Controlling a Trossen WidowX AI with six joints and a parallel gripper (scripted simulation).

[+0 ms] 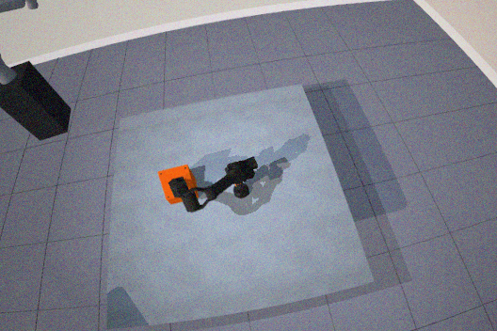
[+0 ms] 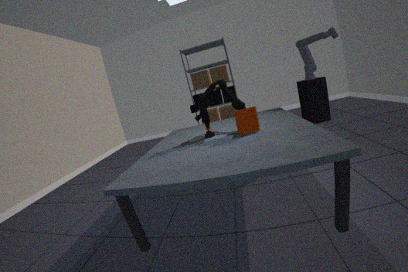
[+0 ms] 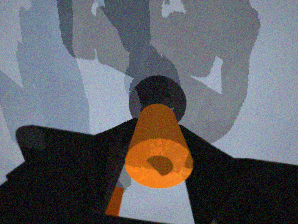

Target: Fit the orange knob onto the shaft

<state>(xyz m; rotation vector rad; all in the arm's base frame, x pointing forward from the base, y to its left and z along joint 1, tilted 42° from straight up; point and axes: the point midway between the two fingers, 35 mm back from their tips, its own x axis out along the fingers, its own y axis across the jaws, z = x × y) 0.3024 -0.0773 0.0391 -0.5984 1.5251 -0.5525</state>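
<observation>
The orange knob [image 3: 159,131] [image 2: 208,128] is between the fingers of my gripper [image 3: 157,125] [image 2: 208,125], which is shut on it. In the wrist view the knob's wide end with its dark hole faces the camera and its far end overlaps the pedestal. The round dark pedestal [image 1: 241,191] [image 2: 209,134] [image 3: 159,88] stands on the table directly below the knob. The shaft is hidden behind the knob. I cannot tell whether the knob touches the shaft or how its flat side lies.
The arm's orange base block [image 1: 174,172] [image 2: 247,120] stands on the pale table [image 1: 226,260] [image 2: 232,159]. The arm reaches from it to the pedestal and casts shadows across the table. A second grey arm [image 2: 307,59] on a black stand [image 2: 314,101] is away from the table.
</observation>
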